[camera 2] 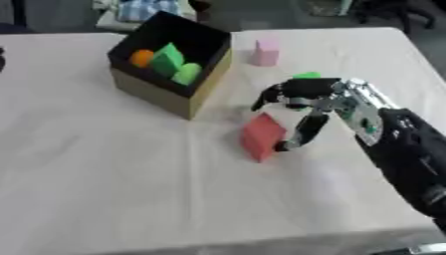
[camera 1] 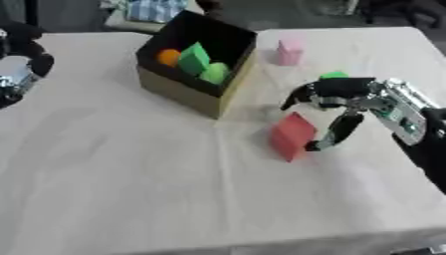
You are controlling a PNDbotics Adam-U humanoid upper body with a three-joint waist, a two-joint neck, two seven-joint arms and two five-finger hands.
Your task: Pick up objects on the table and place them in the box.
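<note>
An open brown box point(camera 1: 187, 89) with a black inside stands at the back middle of the table. In it lie an orange ball point(camera 1: 168, 57) and two green shapes point(camera 1: 195, 59). A red block point(camera 1: 291, 136) stands tilted on the cloth to the right of the box. My right hand point(camera 1: 344, 94) hovers over the block's right side, open, its fingers arched above the block and its thumb point(camera 1: 334, 133) touching the block's right edge. A pink block point(camera 1: 289, 52) stands further back. A green piece point(camera 1: 334, 75) peeks out behind the hand. My left hand point(camera 1: 17, 64) shows at the left edge.
The table wears a white cloth point(camera 1: 131, 174), with wide bare cloth in front and to the left. Its right edge runs close behind my right forearm point(camera 2: 409, 149). Clutter, including something blue and white point(camera 1: 157, 10), lies beyond the far edge.
</note>
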